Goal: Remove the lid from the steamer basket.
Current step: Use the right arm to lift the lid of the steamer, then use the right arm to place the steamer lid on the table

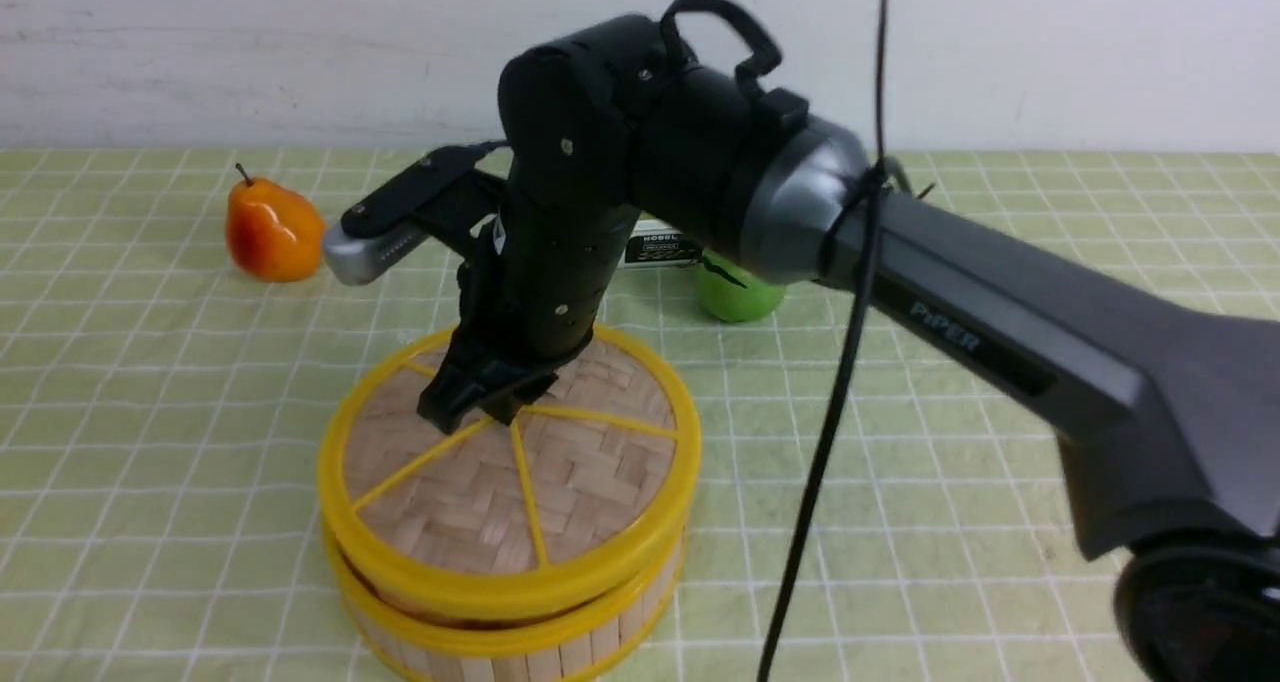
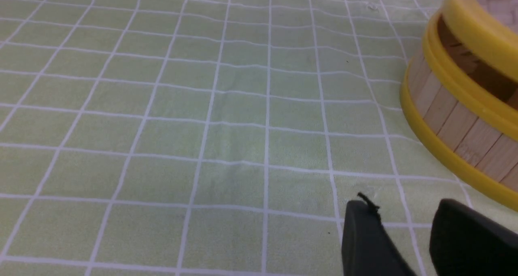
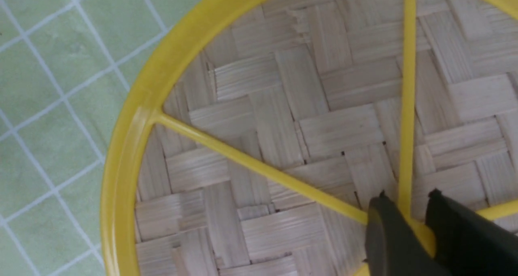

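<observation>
At lower centre of the front view, right gripper (image 1: 488, 410) stands vertically over the lid (image 1: 570, 482), jaws narrowed onto the yellow spokes near its centre; lid sits atop the steamer basket (image 1: 600, 634), directly beneath the tool.

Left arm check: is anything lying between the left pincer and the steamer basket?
No. In the left wrist view only bare green checked cloth separates the left pincer from the steamer basket.

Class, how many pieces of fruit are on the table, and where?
2. An orange pear lies beyond the steamer basket, to its left; a green fruit sits behind the right arm, partly hidden. The arm may hide more.
</observation>
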You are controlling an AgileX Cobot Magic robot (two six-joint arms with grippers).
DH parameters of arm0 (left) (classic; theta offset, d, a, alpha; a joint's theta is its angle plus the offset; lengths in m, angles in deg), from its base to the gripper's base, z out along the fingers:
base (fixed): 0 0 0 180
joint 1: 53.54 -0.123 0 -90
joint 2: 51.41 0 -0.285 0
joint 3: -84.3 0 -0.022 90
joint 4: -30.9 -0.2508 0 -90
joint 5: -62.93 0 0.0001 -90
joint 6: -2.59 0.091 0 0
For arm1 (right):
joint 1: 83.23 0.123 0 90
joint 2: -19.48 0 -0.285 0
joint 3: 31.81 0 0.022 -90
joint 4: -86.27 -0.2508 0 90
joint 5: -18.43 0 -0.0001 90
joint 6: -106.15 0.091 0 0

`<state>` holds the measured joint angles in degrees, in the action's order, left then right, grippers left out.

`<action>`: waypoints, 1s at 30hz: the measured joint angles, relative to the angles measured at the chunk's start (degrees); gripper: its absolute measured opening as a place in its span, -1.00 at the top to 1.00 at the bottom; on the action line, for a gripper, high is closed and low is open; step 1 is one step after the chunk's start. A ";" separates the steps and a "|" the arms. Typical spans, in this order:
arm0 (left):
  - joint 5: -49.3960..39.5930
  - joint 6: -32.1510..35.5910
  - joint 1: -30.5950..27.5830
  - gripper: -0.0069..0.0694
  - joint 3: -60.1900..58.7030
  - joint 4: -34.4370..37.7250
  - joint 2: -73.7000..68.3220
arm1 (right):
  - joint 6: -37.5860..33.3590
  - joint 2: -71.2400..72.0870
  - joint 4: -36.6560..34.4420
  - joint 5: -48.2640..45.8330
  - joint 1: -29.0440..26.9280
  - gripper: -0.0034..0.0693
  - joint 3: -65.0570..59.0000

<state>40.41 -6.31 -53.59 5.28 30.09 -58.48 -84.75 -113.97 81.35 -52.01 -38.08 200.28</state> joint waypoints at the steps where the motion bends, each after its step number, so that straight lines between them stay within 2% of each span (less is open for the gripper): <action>1: 0.00 0.00 0.00 0.19 0.00 0.00 0.00 | 0.00 0.81 0.59 -0.24 0.00 0.69 0.00; 5: 0.00 0.00 0.00 0.19 0.00 0.00 0.00 | 0.00 11.62 7.03 -1.30 -0.05 0.69 -0.19; 9: 0.00 0.00 0.00 0.19 0.00 0.00 0.00 | 0.70 20.75 8.63 -1.24 -1.18 0.69 -4.14; 11: 0.00 0.00 0.00 0.19 0.00 0.00 0.00 | 1.26 29.43 8.58 -1.24 -3.97 0.69 -13.00; 14: 0.00 0.00 0.00 0.19 0.00 0.00 0.00 | 1.82 34.25 8.77 -1.24 -6.64 0.69 -20.40; 15: 0.05 0.00 0.00 0.19 0.00 0.00 0.00 | 2.88 38.45 8.88 -1.19 -9.56 0.69 -28.62; 17: 0.05 0.00 0.00 0.19 0.00 0.00 0.00 | 3.96 41.44 8.94 0.16 -12.82 0.69 -36.01; 19: 0.05 0.00 0.00 0.19 0.00 0.00 0.00 | 5.50 44.09 8.57 4.75 -18.06 0.69 -45.42; 20: 0.05 0.00 0.00 0.19 0.00 0.00 0.00 | 5.64 44.21 8.45 5.20 -18.49 0.69 -46.97; 24: 0.05 0.00 0.00 0.19 0.00 0.00 0.00 | 6.02 44.09 4.20 16.62 -26.19 0.69 -59.78; 30: 0.05 0.00 0.00 0.19 0.00 0.00 0.00 | 5.97 38.26 -1.28 31.13 -28.46 0.69 -66.09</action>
<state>40.46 -6.31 -53.59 5.28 30.09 -58.48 -78.78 -75.71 80.07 -20.89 -66.54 134.18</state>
